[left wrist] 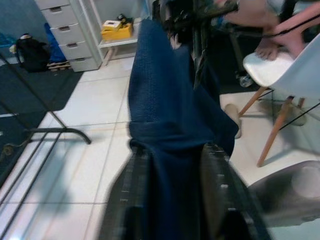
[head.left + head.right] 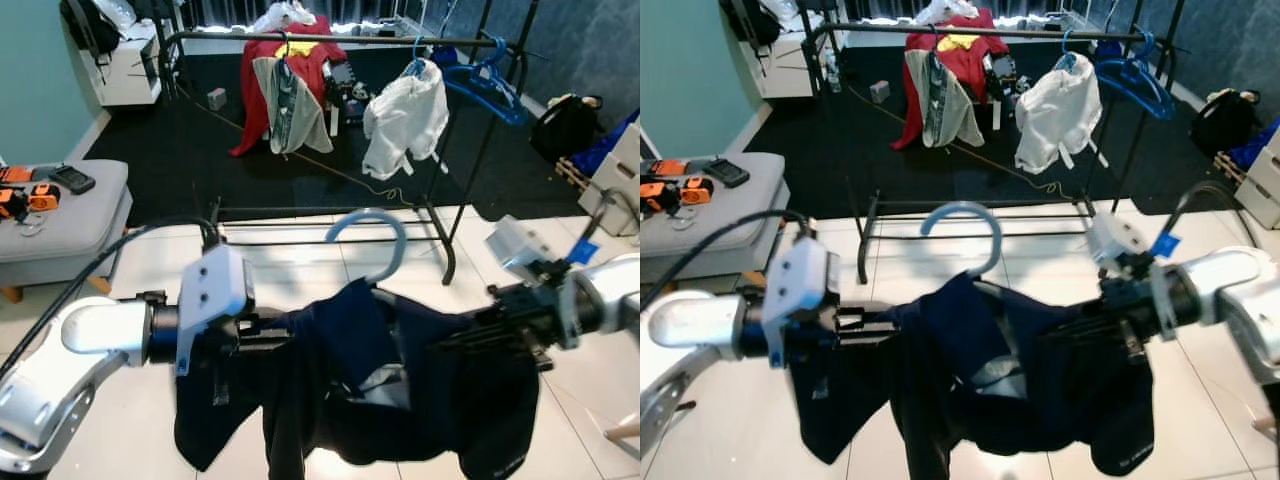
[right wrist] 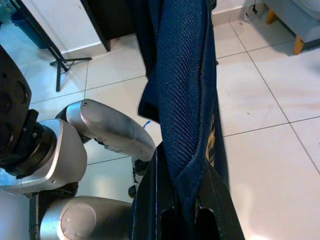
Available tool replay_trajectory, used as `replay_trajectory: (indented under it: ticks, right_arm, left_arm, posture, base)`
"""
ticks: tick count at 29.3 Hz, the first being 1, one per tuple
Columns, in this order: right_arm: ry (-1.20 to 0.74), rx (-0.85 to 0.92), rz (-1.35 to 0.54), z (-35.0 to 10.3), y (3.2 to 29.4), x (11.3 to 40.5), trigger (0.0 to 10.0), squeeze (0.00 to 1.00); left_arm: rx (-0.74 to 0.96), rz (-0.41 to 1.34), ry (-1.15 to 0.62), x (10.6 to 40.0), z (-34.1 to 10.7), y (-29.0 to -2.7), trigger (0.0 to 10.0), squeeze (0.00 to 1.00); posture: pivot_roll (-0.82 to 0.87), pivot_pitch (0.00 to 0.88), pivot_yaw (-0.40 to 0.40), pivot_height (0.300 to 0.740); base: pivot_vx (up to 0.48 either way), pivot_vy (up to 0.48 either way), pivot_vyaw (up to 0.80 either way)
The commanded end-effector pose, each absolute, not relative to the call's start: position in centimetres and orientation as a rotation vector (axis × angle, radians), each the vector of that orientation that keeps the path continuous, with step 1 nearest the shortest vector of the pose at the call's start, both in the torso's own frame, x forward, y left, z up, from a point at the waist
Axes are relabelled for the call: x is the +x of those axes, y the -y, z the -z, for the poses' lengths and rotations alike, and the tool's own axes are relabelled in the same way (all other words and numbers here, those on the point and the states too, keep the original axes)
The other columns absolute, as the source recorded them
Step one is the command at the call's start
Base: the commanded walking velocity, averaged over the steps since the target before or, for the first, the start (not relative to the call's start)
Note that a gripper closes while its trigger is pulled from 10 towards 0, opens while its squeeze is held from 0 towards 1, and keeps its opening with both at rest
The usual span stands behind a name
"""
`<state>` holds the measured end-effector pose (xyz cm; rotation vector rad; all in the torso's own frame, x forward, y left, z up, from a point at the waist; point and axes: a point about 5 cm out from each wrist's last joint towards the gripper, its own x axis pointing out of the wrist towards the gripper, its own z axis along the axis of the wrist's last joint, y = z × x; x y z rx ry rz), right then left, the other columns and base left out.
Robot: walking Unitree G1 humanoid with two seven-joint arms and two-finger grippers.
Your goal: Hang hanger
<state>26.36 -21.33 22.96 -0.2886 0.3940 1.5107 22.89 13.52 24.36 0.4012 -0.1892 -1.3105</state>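
Light blue plastic hanger (image 2: 372, 240) draped in a dark navy garment (image 2: 400, 390) stretched between both arms, left pincer (image 2: 262, 330) clamped on one shoulder, right pincer (image 2: 470, 333) clamped on the other, black clothes rail (image 2: 330, 41) well beyond

Hanger (image 2: 368, 240): pale blue plastic, hook upright, curl opening downward toward left. Only hook and neck visible; shoulders hidden under garment.

Garment (image 2: 400, 390): dark navy knit, draped over hanger, hanging in loose folds, pale grey lining patch visible near centre. Spread wide, left to right, suspended above white tiled floor.

Support: left claw (image 1: 170, 165) pinches fabric at garment's left end; right claw (image 3: 182, 210) pinches fabric at right end.

Position: near, centre of scene, well apart from far clothes rack (image 2: 330, 42).
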Motion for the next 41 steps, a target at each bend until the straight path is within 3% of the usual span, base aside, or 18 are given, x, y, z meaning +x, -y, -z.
replay_trajectory:
  ticks: [1, 4, 12, 14, 16, 17, 19, 21, 22, 23, 24, 25, 27, 31, 32, 37, 38, 41]
  right_arm:
    - [-0.360, -0.270, -1.525, -23.1, 20.8, 26.2, 0.0, 0.00]
    - [-0.346, -0.249, -1.519, -22.9, 20.7, 26.3, 0.0, 0.00]
    - [-0.292, -0.138, -1.358, -21.4, 20.8, 27.5, 0.0, 0.00]
    - [-0.293, -0.086, -1.202, -19.7, 21.4, 28.2, 0.0, 0.00]
    - [-0.300, -0.060, -1.129, -18.8, 21.5, 28.5, 0.0, 0.00]
    - [-0.300, -0.060, -1.129, -18.8, 21.5, 28.5, 0.0, 0.00]
    - [-0.292, -0.001, -0.890, -17.1, 22.1, 29.8, 0.0, 0.00]
    - [-0.292, -0.001, -0.890, -17.1, 22.1, 29.8, 0.0, 0.00]
    - [-0.280, 0.028, -0.788, -16.6, 22.3, 30.4, 0.0, 0.00]
    - [-0.280, 0.028, -0.788, -16.6, 22.3, 30.4, 0.0, 0.00]
    - [-0.226, 0.109, -0.523, -15.8, 23.2, 31.8, 0.0, 0.00]
    - [-0.226, 0.109, -0.523, -15.8, 23.2, 31.8, 0.0, 0.00]
    - [-0.169, 0.245, -0.246, -13.9, 23.2, 32.5, 0.0, 0.00]
    - [-0.160, 0.275, -0.196, -12.7, 21.8, 32.2, 0.0, 0.00]
    - [-0.147, 0.238, -0.212, -12.6, 21.0, 32.2, 6.8, 0.00]
    - [-0.135, 0.219, -0.225, -12.8, 20.9, 32.4, 6.8, 0.00]
    - [-0.133, 0.234, -0.208, -12.8, 21.2, 32.6, 10.0, 0.00]
    - [-0.130, 0.235, -0.201, -12.9, 21.3, 32.8, 10.0, 0.00]
  left_arm:
    - [0.354, 1.303, 0.215, 22.9, -24.6, -13.5, 10.0, 1.00]
    - [0.330, 1.282, 0.218, 23.1, -24.5, -13.7, 10.0, 1.00]
    - [0.202, 1.044, 0.203, 24.5, -23.1, -17.2, 10.0, 1.00]
    - [0.129, 0.776, 0.167, 25.2, -21.2, -21.0, 10.0, 1.00]
    - [0.103, 0.617, 0.136, 25.4, -19.9, -23.0, 10.0, 1.00]
    - [0.103, 0.617, 0.136, 25.4, -19.9, -23.0, 10.0, 1.00]
    - [0.086, 0.222, 0.041, 25.4, -17.2, -27.0, 10.0, 1.00]
    - [0.086, 0.222, 0.041, 25.4, -17.2, -27.0, 10.0, 1.00]
    - [0.064, 0.086, 0.016, 25.2, -16.4, -28.1, 10.0, 1.00]
    - [0.064, 0.086, 0.016, 25.2, -16.4, -28.1, 10.0, 1.00]
    - [0.017, 0.007, -0.032, 24.7, -14.9, -27.4, 10.0, 0.00]
    - [0.017, 0.007, -0.032, 24.7, -14.9, -27.4, 10.0, 0.00]
    - [-0.099, 0.003, -0.081, 23.7, -12.5, -23.6, 10.0, 0.00]
    - [-0.220, -0.008, -0.075, 23.1, -11.7, -21.2, 10.0, 0.00]
    - [-0.270, -0.064, -0.055, 23.1, -11.5, -21.6, 10.0, 0.00]
    - [-0.279, -0.096, -0.050, 23.1, -11.5, -22.2, 10.0, 0.00]
    - [-0.279, -0.116, -0.042, 23.3, -11.5, -22.6, 10.0, 0.00]
    - [-0.269, -0.119, -0.034, 23.5, -11.5, -22.7, 10.0, 0.00]
  posture:
    - [-0.09, 0.071, -0.010, 0.740]
    - [-0.09, 0.069, -0.010, 0.740]
    - [-0.09, 0.076, -0.009, 0.740]
    - [-0.09, 0.083, -0.010, 0.740]
    - [-0.09, 0.089, -0.010, 0.740]
    - [-0.09, 0.089, -0.010, 0.740]
    - [-0.10, 0.097, -0.011, 0.740]
    - [-0.10, 0.097, -0.011, 0.740]
    - [-0.09, 0.097, -0.013, 0.740]
    - [-0.09, 0.097, -0.013, 0.740]
    - [-0.10, 0.104, -0.014, 0.740]
    - [-0.10, 0.104, -0.014, 0.740]
    - [-0.10, 0.111, -0.014, 0.740]
    - [-0.10, 0.115, -0.018, 0.740]
    - [-0.10, 0.116, -0.019, 0.740]
    - [-0.10, 0.115, -0.018, 0.740]
    - [-0.10, 0.113, -0.018, 0.740]
    - [-0.11, 0.113, -0.018, 0.740]
  base:
    - [0.000, 0.000, 0.00]
    - [0.000, 0.000, 0.00]
    - [0.000, 0.000, 0.00]
    - [0.000, 0.000, 0.00]
    - [0.000, 0.000, 0.00]
    - [0.000, 0.000, 0.00]
    - [0.000, 0.000, 0.00]
    - [0.000, 0.000, 0.00]
    - [0.000, 0.000, 0.00]
    - [0.000, 0.000, 0.00]
    - [0.000, 0.000, 0.00]
    - [0.000, 0.000, 0.00]
    - [0.000, 0.000, -0.74]
    - [0.000, 0.000, -0.77]
    - [0.480, 0.000, 0.00]
    - [0.480, 0.000, 0.00]
    - [0.480, 0.000, 0.00]
    - [0.475, 0.000, 0.00]
